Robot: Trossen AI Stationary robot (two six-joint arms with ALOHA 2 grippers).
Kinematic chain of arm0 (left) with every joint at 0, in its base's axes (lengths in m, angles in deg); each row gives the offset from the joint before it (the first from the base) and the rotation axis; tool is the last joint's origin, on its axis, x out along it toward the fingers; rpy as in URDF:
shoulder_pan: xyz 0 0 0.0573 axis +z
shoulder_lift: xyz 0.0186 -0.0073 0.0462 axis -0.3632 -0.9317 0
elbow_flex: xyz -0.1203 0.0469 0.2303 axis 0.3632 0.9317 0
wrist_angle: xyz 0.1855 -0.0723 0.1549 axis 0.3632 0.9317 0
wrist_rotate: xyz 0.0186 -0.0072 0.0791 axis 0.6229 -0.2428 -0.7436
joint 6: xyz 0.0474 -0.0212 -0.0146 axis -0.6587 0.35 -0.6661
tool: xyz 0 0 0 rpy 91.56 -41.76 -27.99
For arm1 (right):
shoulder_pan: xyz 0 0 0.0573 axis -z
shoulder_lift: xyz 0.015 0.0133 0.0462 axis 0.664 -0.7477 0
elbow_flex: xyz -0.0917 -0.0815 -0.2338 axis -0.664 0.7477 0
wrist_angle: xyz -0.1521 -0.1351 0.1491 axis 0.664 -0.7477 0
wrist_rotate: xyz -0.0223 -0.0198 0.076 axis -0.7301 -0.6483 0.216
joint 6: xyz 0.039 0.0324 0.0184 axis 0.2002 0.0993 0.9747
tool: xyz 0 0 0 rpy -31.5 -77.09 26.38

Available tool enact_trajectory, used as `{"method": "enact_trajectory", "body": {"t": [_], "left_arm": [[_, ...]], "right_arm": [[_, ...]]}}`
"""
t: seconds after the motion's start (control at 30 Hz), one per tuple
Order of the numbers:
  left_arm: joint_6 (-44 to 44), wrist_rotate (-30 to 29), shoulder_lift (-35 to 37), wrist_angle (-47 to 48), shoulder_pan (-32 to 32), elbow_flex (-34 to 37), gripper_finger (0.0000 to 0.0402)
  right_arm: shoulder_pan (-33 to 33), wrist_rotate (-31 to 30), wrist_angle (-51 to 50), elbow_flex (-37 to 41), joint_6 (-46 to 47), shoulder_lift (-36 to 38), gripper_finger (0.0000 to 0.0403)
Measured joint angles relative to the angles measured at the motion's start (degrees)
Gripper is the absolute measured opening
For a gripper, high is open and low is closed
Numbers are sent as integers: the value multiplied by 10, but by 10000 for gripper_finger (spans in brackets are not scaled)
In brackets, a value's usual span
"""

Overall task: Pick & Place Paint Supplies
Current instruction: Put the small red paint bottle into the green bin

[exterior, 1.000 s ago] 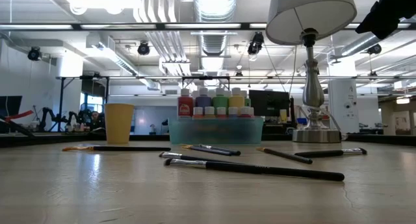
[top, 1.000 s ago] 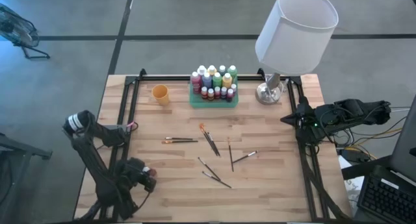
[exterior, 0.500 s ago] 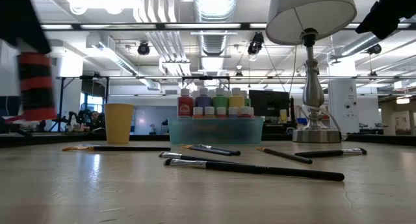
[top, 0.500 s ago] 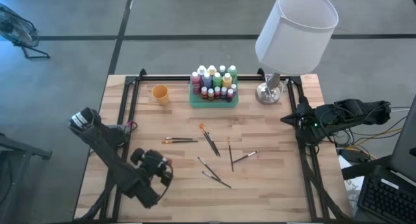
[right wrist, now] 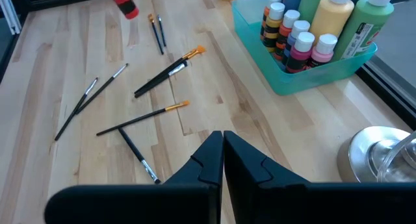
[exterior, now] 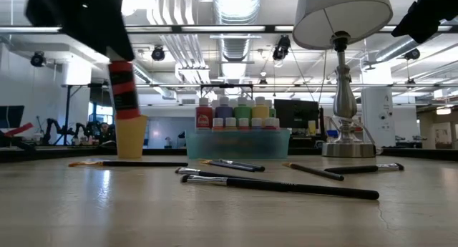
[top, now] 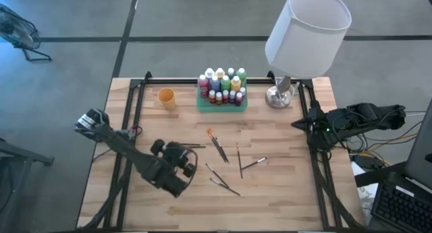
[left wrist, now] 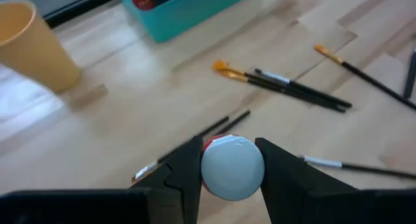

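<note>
My left gripper (top: 181, 164) hangs above the table's left middle, shut on a red paint bottle (exterior: 123, 89) with a pale cap (left wrist: 233, 169). Several dark-handled paintbrushes (top: 217, 146) lie flat and scattered on the wood at the table's centre. More paint bottles (top: 221, 84) stand upright in the green tray (top: 223, 106) at the far middle. My right gripper (right wrist: 223, 143) waits shut over the table's right edge, touching nothing. My left gripper pinches the red bottle at its cap end (left wrist: 229, 146), one finger on each side of it. The fingers slant down from the table's near left. The bottle's red body (exterior: 125, 97) hangs below them, slightly tilted and well clear of the table.
A small orange cup (top: 167, 98) stands left of the tray. A lamp with a white shade (top: 307, 30) and a metal base (top: 280, 96) stands at the far right. Black rails (top: 128, 118) run along the table's left and right sides.
My left gripper has swung from the table's near left corner toward its centre, rising a little and rolling its wrist. The red bottle has gone with it, still held and clear of the table.
</note>
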Motion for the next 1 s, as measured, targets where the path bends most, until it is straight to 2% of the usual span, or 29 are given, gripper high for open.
{"method": "enact_trajectory", "body": {"t": [0.43, 0.83, 1.0], "left_arm": [[-268, -9, 0, -204, 120, 0, 129], [-362, 4, 0, -271, 209, 1, 129], [-395, 28, 0, -291, 245, 1, 129]], "right_arm": [[0, 0, 0, 0, 0, 0, 8], [0, 0, 0, 0, 0, 0, 8], [0, 0, 0, 0, 0, 0, 8]]}}
